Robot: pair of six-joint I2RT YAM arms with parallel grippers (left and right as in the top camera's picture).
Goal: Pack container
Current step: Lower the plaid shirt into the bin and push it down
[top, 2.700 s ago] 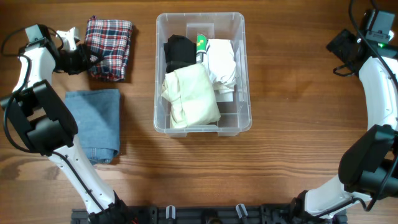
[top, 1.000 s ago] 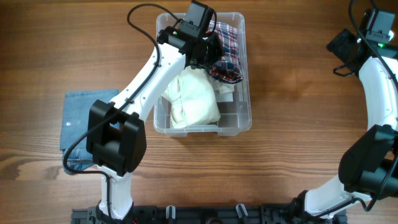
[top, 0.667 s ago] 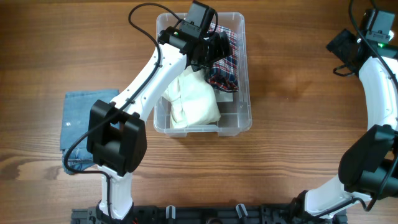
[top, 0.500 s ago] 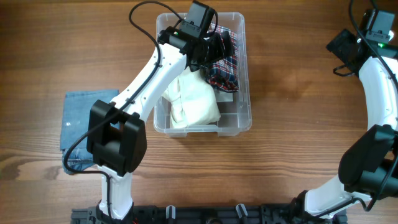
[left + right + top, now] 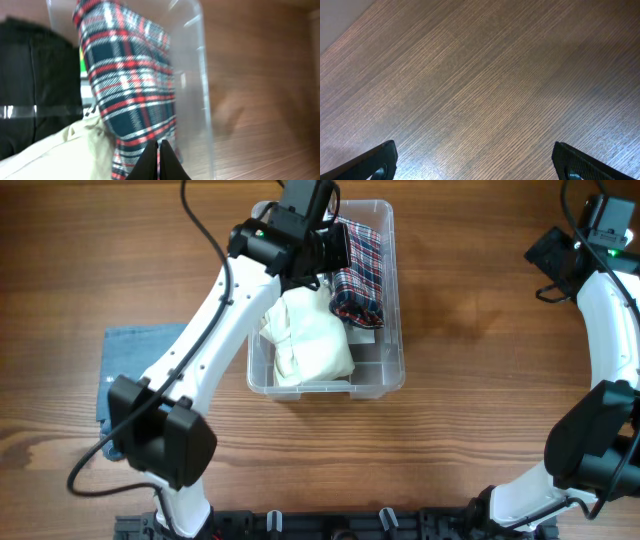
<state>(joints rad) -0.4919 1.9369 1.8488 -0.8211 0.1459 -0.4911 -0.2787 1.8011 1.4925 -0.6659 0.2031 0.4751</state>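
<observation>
The clear plastic container (image 5: 398,330) stands at the table's middle and holds a cream garment (image 5: 310,335), a black garment (image 5: 40,85) and a red-and-navy plaid garment (image 5: 360,275). The plaid lies along the container's right wall, over white cloth. My left gripper (image 5: 335,255) is over the container's far half. In the left wrist view it (image 5: 159,145) is shut, its tips empty above the near edge of the plaid (image 5: 132,90). My right gripper (image 5: 555,255) is open and empty at the far right, and only bare wood shows between its tips (image 5: 474,147).
Folded blue jeans (image 5: 115,370) lie on the table left of the container, partly under my left arm. The container's clear wall (image 5: 200,100) stands just right of the plaid.
My left gripper carried the plaid garment from the table's far left into the container. In the last half second the arm shifted up and left, and the plaid stretched out flatter along the right wall.
</observation>
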